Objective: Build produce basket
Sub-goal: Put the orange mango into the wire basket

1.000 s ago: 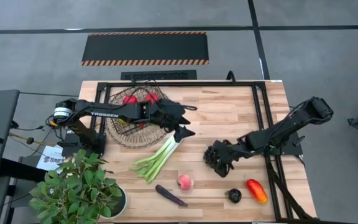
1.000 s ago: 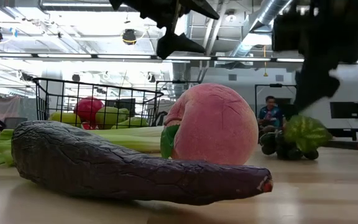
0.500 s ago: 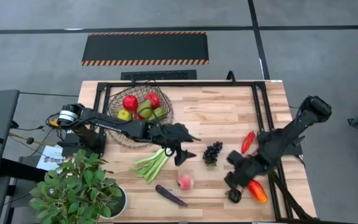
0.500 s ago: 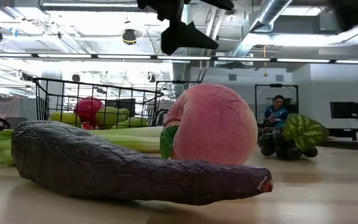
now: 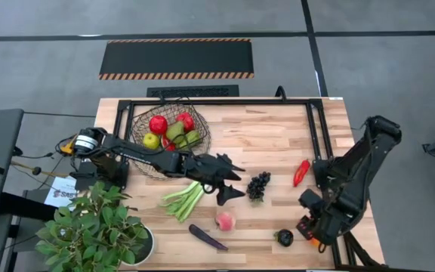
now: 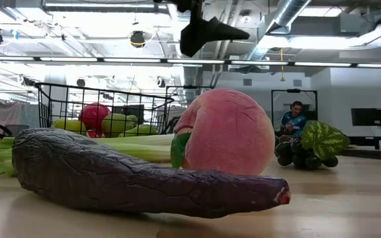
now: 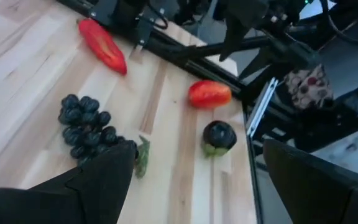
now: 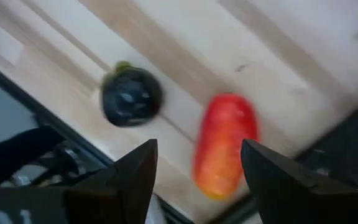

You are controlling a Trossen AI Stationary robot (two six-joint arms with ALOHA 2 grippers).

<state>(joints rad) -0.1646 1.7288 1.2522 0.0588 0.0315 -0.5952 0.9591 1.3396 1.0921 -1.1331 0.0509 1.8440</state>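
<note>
While your round dark wire-mesh basket (image 5: 171,140) sits at ten o'clock holding apples and pears, your left gripper (image 5: 229,181) hangs unclenched and empty beside the dark grape bunch (image 5: 258,185), likely next. Your right gripper (image 8: 194,171), parted and empty at four o'clock, hovers over the orange-red pepper (image 8: 224,152).

The basket (image 5: 171,140) sits at the back left of the tabletop (image 5: 270,143) with fruit inside. In front of it lie the leek (image 5: 183,200), the peach (image 5: 224,221) and the aubergine (image 5: 207,238). The grapes (image 5: 258,185) lie right of the leek.
</note>
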